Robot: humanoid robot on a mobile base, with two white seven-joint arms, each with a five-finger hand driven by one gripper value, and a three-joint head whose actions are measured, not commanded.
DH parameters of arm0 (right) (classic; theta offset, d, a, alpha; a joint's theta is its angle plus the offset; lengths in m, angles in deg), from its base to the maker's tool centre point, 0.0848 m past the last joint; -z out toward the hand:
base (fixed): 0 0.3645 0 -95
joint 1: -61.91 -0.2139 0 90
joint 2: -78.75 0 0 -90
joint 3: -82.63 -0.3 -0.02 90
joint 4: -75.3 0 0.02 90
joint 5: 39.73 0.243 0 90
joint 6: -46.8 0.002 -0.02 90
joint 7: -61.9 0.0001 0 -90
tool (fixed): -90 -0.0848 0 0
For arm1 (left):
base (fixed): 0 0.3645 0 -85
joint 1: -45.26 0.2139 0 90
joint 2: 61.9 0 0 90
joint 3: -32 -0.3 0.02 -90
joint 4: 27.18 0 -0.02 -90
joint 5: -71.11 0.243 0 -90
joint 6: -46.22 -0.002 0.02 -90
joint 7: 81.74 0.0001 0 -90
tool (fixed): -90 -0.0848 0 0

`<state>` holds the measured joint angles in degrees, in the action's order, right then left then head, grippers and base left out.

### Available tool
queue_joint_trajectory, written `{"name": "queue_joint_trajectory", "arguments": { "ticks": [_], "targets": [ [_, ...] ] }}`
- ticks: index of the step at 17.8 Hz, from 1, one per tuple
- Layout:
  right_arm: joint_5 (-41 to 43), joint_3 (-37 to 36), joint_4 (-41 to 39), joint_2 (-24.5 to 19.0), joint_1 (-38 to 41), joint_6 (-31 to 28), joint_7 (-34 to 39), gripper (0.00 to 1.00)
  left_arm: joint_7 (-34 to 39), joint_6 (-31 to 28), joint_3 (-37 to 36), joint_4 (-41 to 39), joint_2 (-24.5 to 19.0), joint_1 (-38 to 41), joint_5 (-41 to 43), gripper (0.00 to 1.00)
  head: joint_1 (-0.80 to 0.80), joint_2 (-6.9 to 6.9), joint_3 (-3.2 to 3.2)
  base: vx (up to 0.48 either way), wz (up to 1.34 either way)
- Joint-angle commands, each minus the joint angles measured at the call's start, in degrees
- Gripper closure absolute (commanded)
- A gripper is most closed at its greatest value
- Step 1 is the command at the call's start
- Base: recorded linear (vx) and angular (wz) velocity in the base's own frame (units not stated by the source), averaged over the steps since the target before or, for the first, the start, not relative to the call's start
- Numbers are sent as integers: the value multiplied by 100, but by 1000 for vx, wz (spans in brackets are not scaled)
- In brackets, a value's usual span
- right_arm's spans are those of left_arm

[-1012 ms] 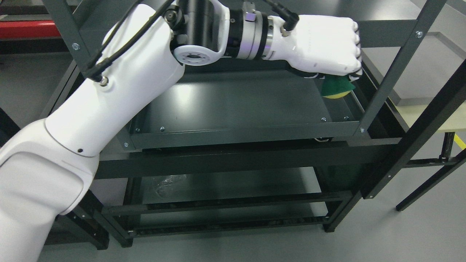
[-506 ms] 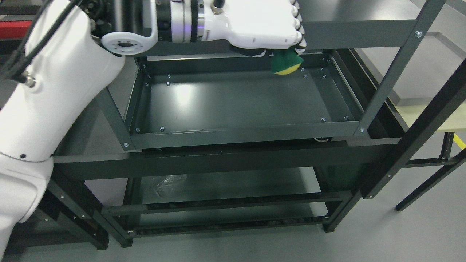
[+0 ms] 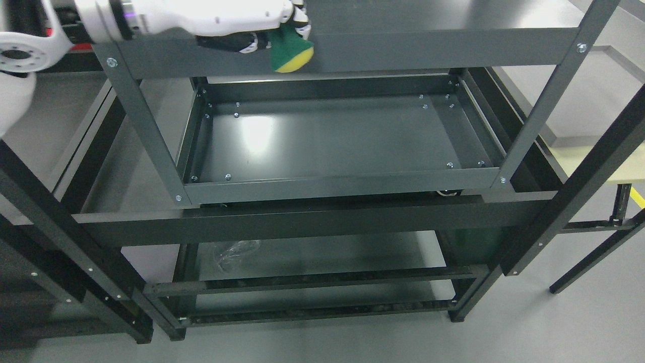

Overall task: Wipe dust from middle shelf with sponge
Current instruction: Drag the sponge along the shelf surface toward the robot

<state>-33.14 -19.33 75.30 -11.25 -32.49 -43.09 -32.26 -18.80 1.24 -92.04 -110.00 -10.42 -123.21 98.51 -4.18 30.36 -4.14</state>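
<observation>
One sponge (image 3: 288, 50), green over yellow, gripped in the left hand (image 3: 237, 22) at the top edge, yellow face downward, presumably for wiping; it hangs above and clear of the middle shelf (image 3: 342, 138); three shelf tiers visible; right hand unseen.

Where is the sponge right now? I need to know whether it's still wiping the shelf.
In the head view the sponge is at the top, left of centre, gripped in the left hand in front of the upper crossbar, above the middle shelf.
</observation>
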Motion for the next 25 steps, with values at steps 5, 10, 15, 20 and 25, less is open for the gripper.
{"name": "queue_joint_trajectory", "arguments": {
  "ticks": [5,10,15,20,25],
  "targets": [
    [0,0,-100,100,0,-415,3,0,-10,-2,1426,-304,-2089,974,-851,100,0,0,0,-10,35],
    [0,0,-100,100,-8,-415,3,0,-395,-2,1365,-208,-934,878,-466,100,0,-2,0,-4,9],
    [0,0,-100,100,0,-415,3,0,-414,-2,1022,415,922,229,562,100,0,-2,0,0,0],
    [0,0,-100,100,0,-415,3,0,-414,-2,794,1425,2960,-676,1450,100,0,-2,0,0,0],
    [0,0,-100,100,0,-415,3,0,118,-2,182,2104,3753,-1170,2093,100,0,-2,0,0,0]
  ]
}}
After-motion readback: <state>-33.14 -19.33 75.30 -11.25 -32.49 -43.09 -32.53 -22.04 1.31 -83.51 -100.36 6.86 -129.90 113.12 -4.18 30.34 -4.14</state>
